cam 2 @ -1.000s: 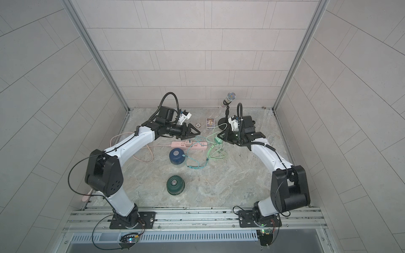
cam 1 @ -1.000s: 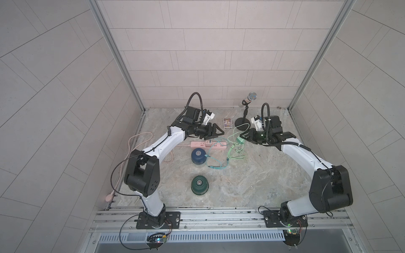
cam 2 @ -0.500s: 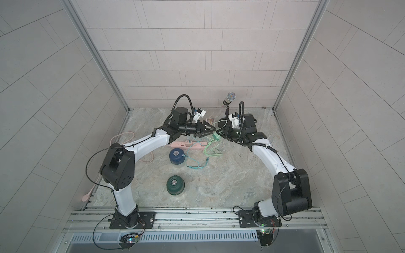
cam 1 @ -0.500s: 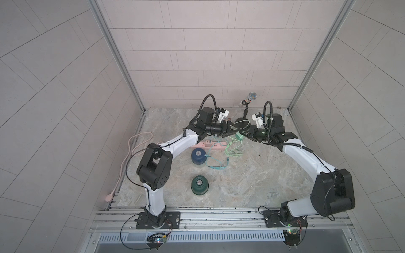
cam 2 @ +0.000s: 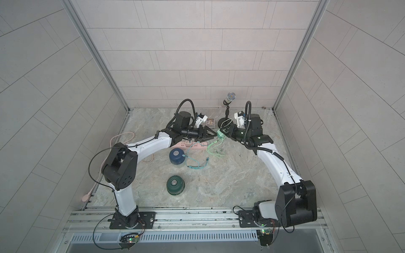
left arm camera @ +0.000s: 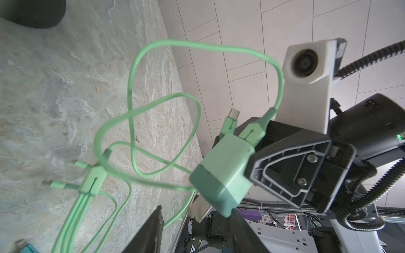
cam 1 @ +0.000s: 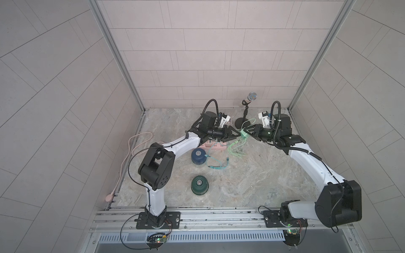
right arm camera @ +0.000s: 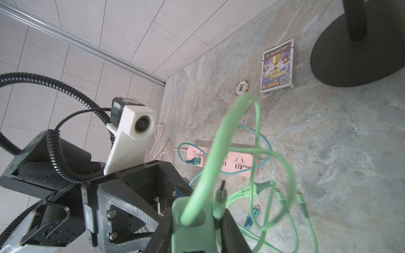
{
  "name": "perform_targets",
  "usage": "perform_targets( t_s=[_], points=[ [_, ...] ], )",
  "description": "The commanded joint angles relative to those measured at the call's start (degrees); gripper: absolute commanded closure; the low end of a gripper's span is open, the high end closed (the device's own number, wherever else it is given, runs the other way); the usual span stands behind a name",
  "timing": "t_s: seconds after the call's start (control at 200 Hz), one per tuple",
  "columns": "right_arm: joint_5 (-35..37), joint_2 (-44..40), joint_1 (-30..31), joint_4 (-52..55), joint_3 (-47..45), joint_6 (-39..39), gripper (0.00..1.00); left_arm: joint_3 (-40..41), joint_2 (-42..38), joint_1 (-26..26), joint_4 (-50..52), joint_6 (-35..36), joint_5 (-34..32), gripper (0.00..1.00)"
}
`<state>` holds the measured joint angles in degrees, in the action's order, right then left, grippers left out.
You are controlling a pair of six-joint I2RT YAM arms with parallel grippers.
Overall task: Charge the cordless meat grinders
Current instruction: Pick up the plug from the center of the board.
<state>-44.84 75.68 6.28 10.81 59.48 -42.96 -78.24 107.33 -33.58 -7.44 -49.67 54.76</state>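
Fingers (right arm camera: 232,236) of the right gripper (cam 1: 249,134) are clamped on the green charger plug (left arm camera: 223,173), held up near the pink power strip (cam 1: 215,145). Left gripper (cam 1: 237,135) fingers (left arm camera: 151,232) stand apart around its pronged end, one just touching. Light, hard, smooth plastic, I'd say, so grip the flat sides, clear of the prongs. Its cable (left arm camera: 131,87) hangs limp and looped. Blue grinder (cam 1: 198,156) and green grinder (cam 1: 199,184) sit on the table (cam 1: 252,175); what's in their bowls, can't tell.
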Motion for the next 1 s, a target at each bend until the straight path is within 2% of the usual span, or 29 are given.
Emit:
perform_targets(
  t_s=[0.0,0.085,0.185,0.33,0.555,0.741,0.871,0.996],
  points=[
    [-1.2,-2.01,-0.64,-2.62,-0.54,-2.36,0.83,0.71,0.52,-0.36,3.91,3.84,-0.33,0.48],
    [-1.48,-2.24,-0.98,-2.7,-0.6,-2.62,0.83,0.96,0.6,-0.34,6.34,5.46,-0.45,0.48],
    [-1.48,-2.6,-1.43,-2.72,-1.12,-2.66,0.83,1.15,-0.16,-0.34,4.5,4.61,0.23,0.48],
    [-1.93,-2.79,-1.67,-3.7,-2.15,-3.73,0.83,0.72,-0.73,-0.18,-2.51,-0.43,2.94,0.46],
    [-3.18,-2.43,-1.71,-6.37,-2.44,-6.05,0.83,-0.31,2.34,-0.28,-18.77,-12.74,6.6,0.46],
    [-4.73,-2.06,-1.71,-11.1,-3.23,-10.25,0.83,-1.04,3.85,-0.31,-16.02,-11.4,6.41,0.46],
    [-5.34,-1.94,-1.71,-11.58,-3.23,-10.82,0.83,-2.82,3.42,-0.3,-8.85,-5.82,4.84,0.46],
    [-6.05,-1.58,-1.58,-12.93,-4.47,-12.09,0.83,-2.83,3.8,-0.31,-15.82,-10.35,5.52,0.46]
  ],
)
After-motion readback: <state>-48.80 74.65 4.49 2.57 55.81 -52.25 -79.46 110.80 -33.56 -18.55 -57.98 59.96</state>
